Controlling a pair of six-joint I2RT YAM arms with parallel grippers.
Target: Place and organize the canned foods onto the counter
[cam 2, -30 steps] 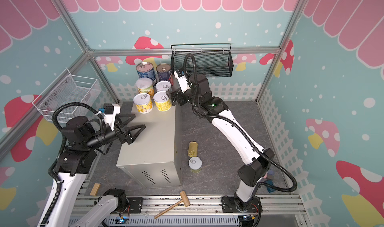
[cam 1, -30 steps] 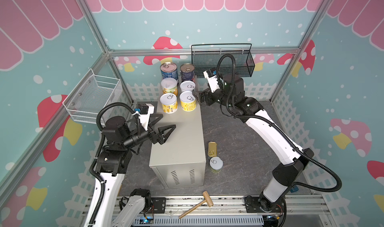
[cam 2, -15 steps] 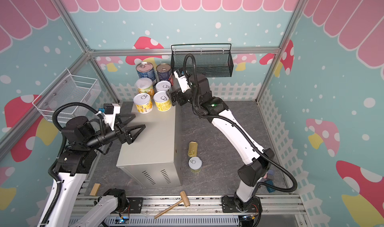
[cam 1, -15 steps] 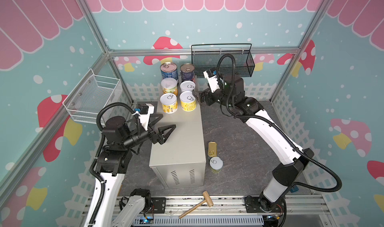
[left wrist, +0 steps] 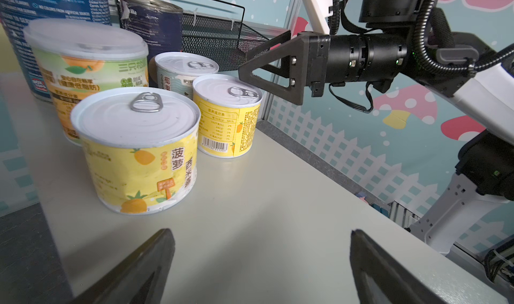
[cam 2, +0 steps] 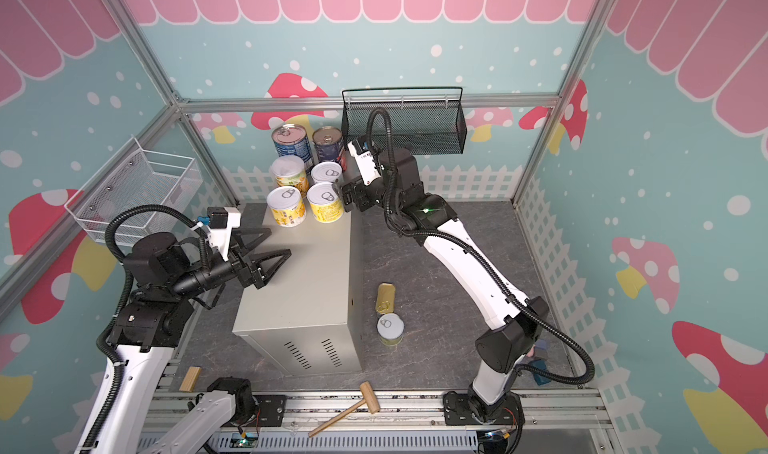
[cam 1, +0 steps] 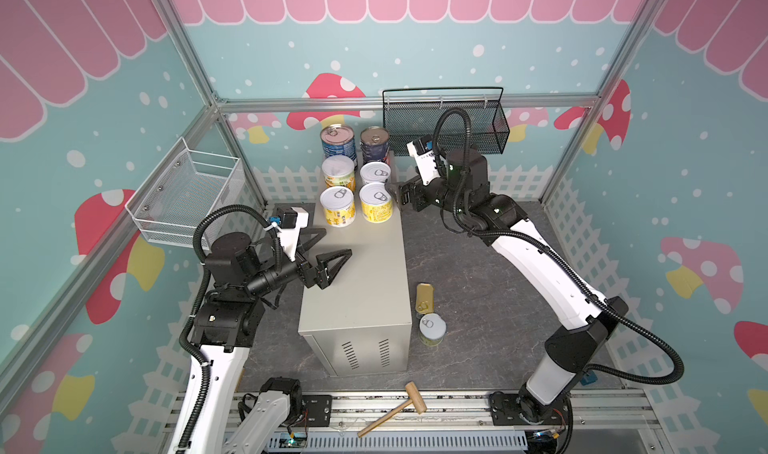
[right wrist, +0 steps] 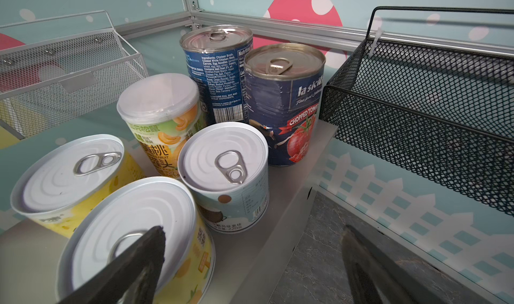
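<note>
Six cans [cam 1: 356,178] are standing in pairs at the far end of the smooth beige metal counter [cam 1: 365,273] | flat gold tin [cam 1: 424,297] and short round can [cam 1: 432,328] are resting on the marbled grey floor [cam 1: 478,256] beside it | left gripper [cam 1: 337,243] and right gripper [right wrist: 253,233] are hovering with jaws spread, holding nothing | teal mushroom-print walls [cam 1: 415,36] are enclosing all

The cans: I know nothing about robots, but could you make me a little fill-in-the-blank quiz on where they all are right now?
The counter holds ___ cans, standing in pairs at its far end.
Beside it, lower down, sit the flat gold tin and ___ short can.
The left gripper and the right gripper both have their jaws ___, holding nothing.
Missing words: six; one; open.
</note>
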